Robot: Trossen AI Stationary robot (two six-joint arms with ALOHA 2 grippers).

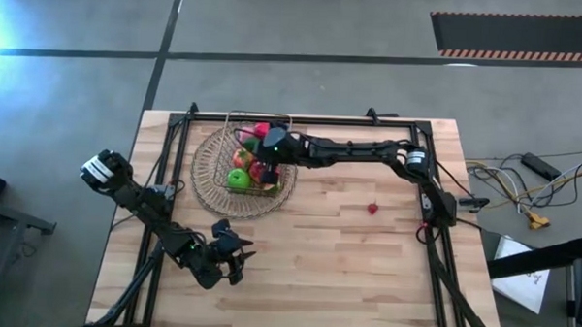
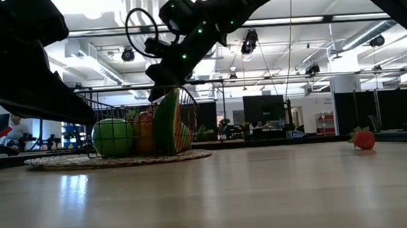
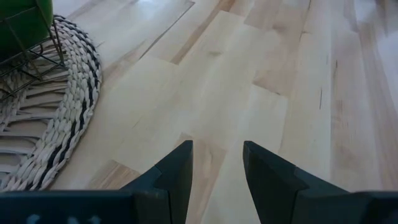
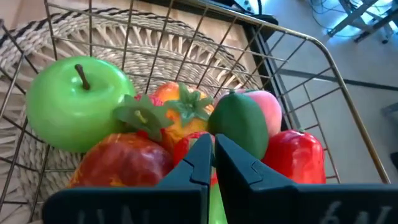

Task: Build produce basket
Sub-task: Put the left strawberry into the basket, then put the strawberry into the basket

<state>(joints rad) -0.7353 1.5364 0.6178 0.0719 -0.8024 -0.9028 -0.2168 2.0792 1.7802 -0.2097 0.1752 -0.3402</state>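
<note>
The wire basket (image 1: 236, 124) (image 4: 336, 68) stands on a round woven mat (image 1: 208, 185) at the table's far left. It holds a green apple (image 4: 74, 106), an orange tomato (image 4: 180, 102), a dark green piece (image 4: 239, 121), a pink peach (image 4: 277, 106) and red apples (image 4: 298, 155). My right gripper (image 4: 213, 155) (image 1: 267, 153) reaches into the basket from the right, shut over the fruit. My left gripper (image 3: 217, 155) (image 1: 234, 254) is open over bare wood near the table's front, beside the mat's edge (image 3: 68, 112). One red berry (image 1: 373, 209) lies on the table. My right gripper has its two fingers shut together; a green fruit (image 4: 215, 202) shows below them. The fingers come slanting down from the table's right. The watermelon slice stands on edge inside the basket among the other fruit, its rind (image 2: 163, 120) curving down below the fingertips.
The red berry (image 2: 363, 139) sits alone on open wood right of the basket. A black frame (image 1: 302, 118) runs along the table's edges. The right arm (image 1: 359, 148) stretches across the far part of the table. Cables (image 1: 514, 181) lie off the table's right side.
</note>
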